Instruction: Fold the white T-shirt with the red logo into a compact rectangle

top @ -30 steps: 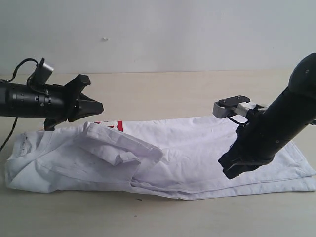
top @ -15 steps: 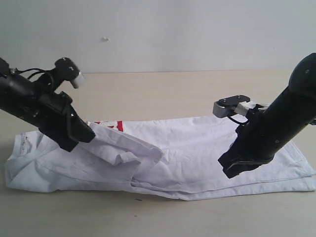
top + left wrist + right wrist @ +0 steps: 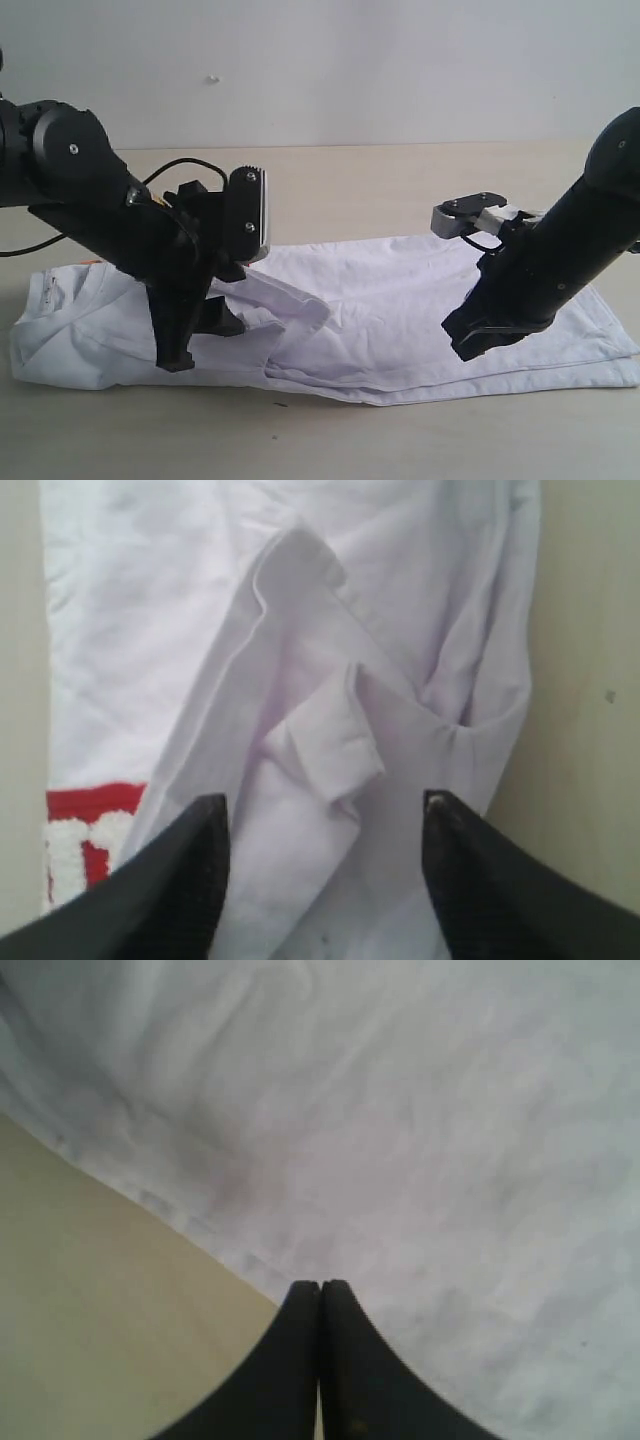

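A pale beige counter (image 3: 360,185), smooth and matte, fills the lower part of the exterior view and runs back to a plain off-white wall (image 3: 420,70), meeting it in a straight horizontal line. A small light fleck (image 3: 213,78) sits on the wall, left of centre. Near the counter's front lies a tiny dark speck (image 3: 280,404). The left wrist view shows a bare counter strip with a dark dot (image 3: 610,695); whether it is the same speck cannot be told

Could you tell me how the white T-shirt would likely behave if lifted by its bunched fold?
Probably floppy: the white T-shirt lies in soft wrinkled layers, so it should sag when lifted. Its bunched fold, by the open left gripper, may come undone.
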Robot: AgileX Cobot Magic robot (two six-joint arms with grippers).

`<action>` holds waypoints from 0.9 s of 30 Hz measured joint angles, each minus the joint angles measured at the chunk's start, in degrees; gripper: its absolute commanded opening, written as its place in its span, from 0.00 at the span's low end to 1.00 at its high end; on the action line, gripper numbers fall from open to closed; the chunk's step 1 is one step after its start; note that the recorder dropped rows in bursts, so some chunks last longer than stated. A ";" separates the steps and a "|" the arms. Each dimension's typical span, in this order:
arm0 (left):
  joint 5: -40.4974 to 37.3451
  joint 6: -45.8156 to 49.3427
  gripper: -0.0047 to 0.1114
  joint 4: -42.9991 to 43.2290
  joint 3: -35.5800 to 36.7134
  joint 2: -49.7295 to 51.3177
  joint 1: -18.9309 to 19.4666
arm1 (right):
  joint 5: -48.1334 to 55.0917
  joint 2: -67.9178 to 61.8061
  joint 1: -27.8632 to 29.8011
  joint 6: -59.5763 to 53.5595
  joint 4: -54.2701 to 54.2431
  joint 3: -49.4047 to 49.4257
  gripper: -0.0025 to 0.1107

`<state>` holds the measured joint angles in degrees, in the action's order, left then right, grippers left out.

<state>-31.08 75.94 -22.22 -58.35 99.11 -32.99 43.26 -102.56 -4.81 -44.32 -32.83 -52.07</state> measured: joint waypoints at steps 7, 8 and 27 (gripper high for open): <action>2.11 0.04 0.46 1.80 -0.03 0.23 -1.30 | 0.00 0.00 0.00 0.11 0.00 0.00 0.02; 1.13 0.04 0.42 2.60 -0.03 0.97 -1.30 | 0.00 0.00 0.00 0.11 0.00 0.00 0.02; 14.87 -0.96 0.04 3.12 -0.03 5.96 -1.56 | 0.10 0.00 0.00 0.11 -0.46 0.00 0.02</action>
<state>-16.21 74.99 -19.10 -58.39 105.07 -34.55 43.36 -102.56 -4.81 -44.20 -33.30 -52.07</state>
